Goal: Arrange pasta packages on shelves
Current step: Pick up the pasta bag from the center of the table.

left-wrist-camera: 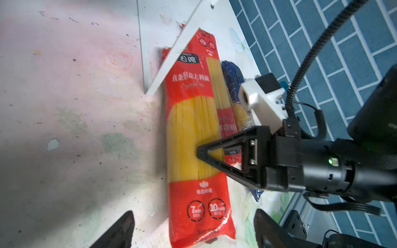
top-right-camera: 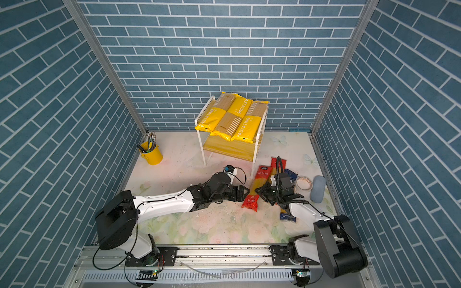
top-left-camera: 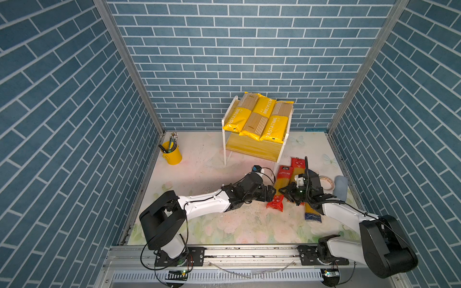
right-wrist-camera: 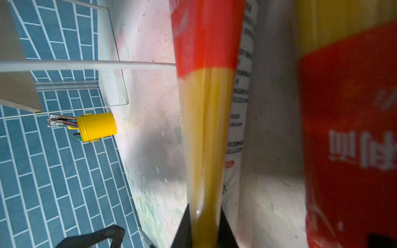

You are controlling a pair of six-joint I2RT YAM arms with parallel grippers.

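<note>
1. While three PASTATIME bags (top-left-camera: 259, 117) lie side by side on the upper shelf of the rack (top-left-camera: 254, 147) in both top views, a red-ended bag (top-left-camera: 280, 179), a second red-ended bag (top-left-camera: 298, 164) and a blue-ended bag (top-left-camera: 311, 217) lie on the table (top-left-camera: 199, 174) in front of it. The left gripper (top-left-camera: 270, 193) and right gripper (top-left-camera: 283, 191) flank the first.
2. Left wrist view: the left gripper (left-wrist-camera: 193, 212) is spread wide and empty, one finger on each side of the red-ended bag's (left-wrist-camera: 193, 133) near end.
3. Right wrist view: the right gripper (right-wrist-camera: 205, 214) is pinched tight on the red-ended bag (right-wrist-camera: 206, 107), with the second red-ended bag (right-wrist-camera: 348, 128) just beside it.
</note>
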